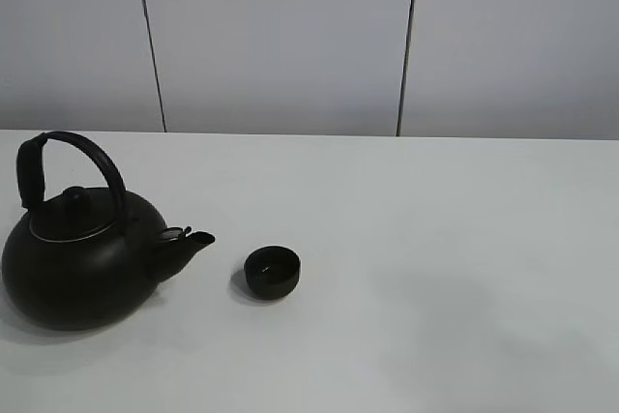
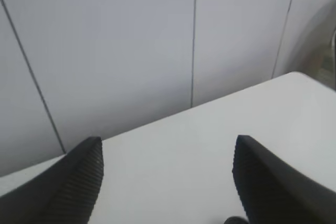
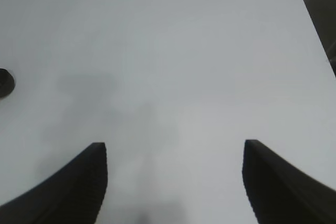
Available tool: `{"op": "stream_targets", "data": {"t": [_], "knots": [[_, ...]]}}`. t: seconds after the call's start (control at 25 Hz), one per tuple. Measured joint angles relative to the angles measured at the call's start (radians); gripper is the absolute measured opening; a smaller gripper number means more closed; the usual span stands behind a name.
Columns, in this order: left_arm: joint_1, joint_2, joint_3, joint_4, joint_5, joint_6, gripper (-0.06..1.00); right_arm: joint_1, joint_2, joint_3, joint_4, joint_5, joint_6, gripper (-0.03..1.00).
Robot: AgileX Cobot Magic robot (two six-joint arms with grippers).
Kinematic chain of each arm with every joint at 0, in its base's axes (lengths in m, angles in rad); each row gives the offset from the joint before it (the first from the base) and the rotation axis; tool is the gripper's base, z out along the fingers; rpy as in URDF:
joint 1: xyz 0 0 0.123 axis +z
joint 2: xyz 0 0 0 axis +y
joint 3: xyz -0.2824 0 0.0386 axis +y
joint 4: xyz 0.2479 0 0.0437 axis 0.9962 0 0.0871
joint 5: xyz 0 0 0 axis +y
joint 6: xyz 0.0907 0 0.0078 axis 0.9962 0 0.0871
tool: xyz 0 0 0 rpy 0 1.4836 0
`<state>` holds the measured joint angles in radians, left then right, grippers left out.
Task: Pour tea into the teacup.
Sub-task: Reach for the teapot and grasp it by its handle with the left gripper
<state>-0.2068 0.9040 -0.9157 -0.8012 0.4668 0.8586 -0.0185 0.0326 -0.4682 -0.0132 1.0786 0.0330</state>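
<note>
A big round black kettle (image 1: 73, 263) stands upright on the left part of the white tabletop (image 1: 435, 268). Its arched handle (image 1: 87, 142) rises over a lid (image 1: 74, 202) with a knob, and its short spout (image 1: 191, 239) points to the right. A soft shadow lies under its body. Behind the tabletop stand pale grey wall panels (image 1: 280, 36), split by two dark upright seams (image 1: 150, 41). The left wrist view shows the tabletop's far edge meeting these panels. The right wrist view shows faint grey shadows (image 3: 86, 85) on the white surface.

kettle (image 1: 77, 263) left on table (image 1: 435, 268), teacup (image 1: 272, 272) just right of spout (image 1: 190, 241)
</note>
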Motion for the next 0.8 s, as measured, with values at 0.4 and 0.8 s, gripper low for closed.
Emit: {"op": "stream_targets", "data": {"t": [0.4,0.8], "knots": [[0.0,0.002,0.414,0.041,-0.31,0.012,0.51,0.0,0.0,0.0,0.0,0.0,0.0,0.5],[0.0,0.002,0.534,0.39,-0.556,-0.345,0.51,0.0,0.0,0.0,0.0,0.001,0.0,0.5]]}}
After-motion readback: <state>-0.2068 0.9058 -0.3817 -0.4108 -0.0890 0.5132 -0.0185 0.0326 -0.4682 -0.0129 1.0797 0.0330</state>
